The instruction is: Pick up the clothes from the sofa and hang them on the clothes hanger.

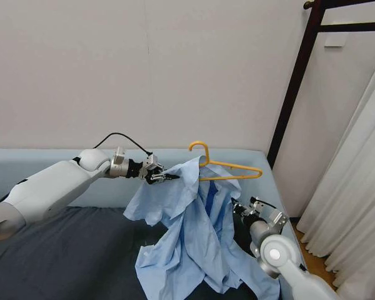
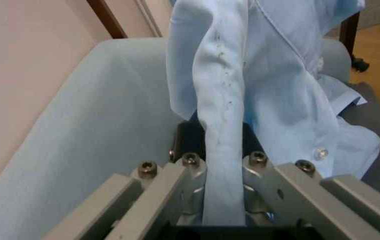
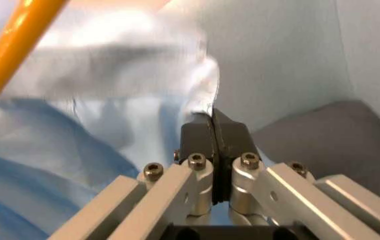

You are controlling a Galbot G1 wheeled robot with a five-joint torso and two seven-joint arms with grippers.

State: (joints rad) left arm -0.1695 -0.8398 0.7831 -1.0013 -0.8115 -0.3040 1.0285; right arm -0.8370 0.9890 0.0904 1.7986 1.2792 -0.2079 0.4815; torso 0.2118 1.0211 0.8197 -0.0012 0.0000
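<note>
My left gripper (image 1: 164,177) is clamped tight on a fold of the blue shirt (image 1: 194,231), held up over the sofa (image 1: 50,250). Right gripper (image 1: 239,208) is pinched shut on its thin edge, prob. Yellow hanger (image 1: 234,165) is only half in & may slide out if cloth slips. Can't see what holds it up.

- Head cam: high up, faces fwd & down over sofa (image 1: 25,164), mid-range; wall (image 1: 144,62) behind.
- L wrist cam: just behind left gripper (image 2: 217,145), looks along its fingers, v. close to shirt (image 2: 277,75).
- R wrist cam: just behind right gripper (image 3: 213,130), v. close, faces shirt & hanger (image 3: 16,55).
- Shared: shirt in all 3 views; hanger in head + R wrist; sofa in all 3.
</note>
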